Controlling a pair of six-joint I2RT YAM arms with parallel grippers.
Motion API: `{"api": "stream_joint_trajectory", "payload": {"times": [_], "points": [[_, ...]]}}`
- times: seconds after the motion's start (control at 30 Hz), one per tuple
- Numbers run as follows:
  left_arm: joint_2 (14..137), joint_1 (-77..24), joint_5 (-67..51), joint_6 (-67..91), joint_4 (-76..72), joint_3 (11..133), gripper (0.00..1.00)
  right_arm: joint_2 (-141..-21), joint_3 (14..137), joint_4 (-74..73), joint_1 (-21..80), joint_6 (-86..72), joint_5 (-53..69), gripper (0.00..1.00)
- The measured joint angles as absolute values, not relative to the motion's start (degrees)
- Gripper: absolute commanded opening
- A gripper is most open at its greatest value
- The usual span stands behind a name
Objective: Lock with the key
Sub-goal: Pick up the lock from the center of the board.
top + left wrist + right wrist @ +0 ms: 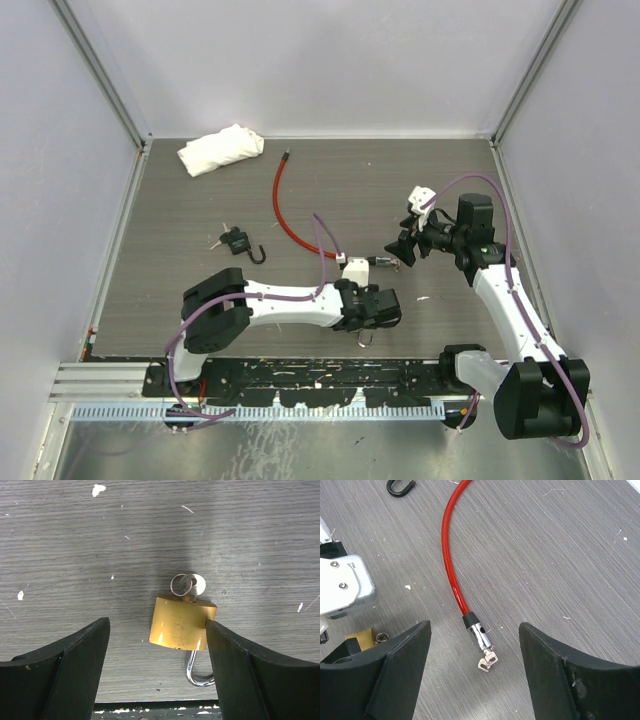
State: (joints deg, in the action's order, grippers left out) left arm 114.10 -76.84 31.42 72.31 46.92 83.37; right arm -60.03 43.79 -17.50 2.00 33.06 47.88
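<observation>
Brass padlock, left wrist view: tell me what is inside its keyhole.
A silver key stands in the brass padlock, its head and a small ring sticking out. The blade is hidden inside the body, so its turn cannot be seen.

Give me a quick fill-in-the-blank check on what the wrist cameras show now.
The brass padlock lies between the fingers of the ___ arm.
Those fingers are ___.
The cable under the right gripper is ___.
Missing: left; open; red.
</observation>
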Motion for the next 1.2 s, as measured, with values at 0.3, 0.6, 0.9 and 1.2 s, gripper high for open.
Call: {"api": "stream_joint_trajectory", "payload": {"times": [0.3,0.6,0.9,1.2], "points": [[114.1,-76.8,29.7,66.2,42.9,83.4,0.78,-60.0,43.8,-17.5,1.9,32.9,48.1,0.76],[115.3,-76.5,28.1,63.6,40.1,83.2,0.64,-60.0,43.8,-17.5,1.8,32.8,48.5,0.76],[116.2,-75.4,27.0,63.5,39.6,82.6,0.55,-60.0,43.8,-17.5,1.8,32.8,49.2,0.77],[115.9,-74.7,26.2,63.7,38.8,82.1,0.18,-60.0,43.7,-17.5,1.8,32.8,49.7,0.76]]}}
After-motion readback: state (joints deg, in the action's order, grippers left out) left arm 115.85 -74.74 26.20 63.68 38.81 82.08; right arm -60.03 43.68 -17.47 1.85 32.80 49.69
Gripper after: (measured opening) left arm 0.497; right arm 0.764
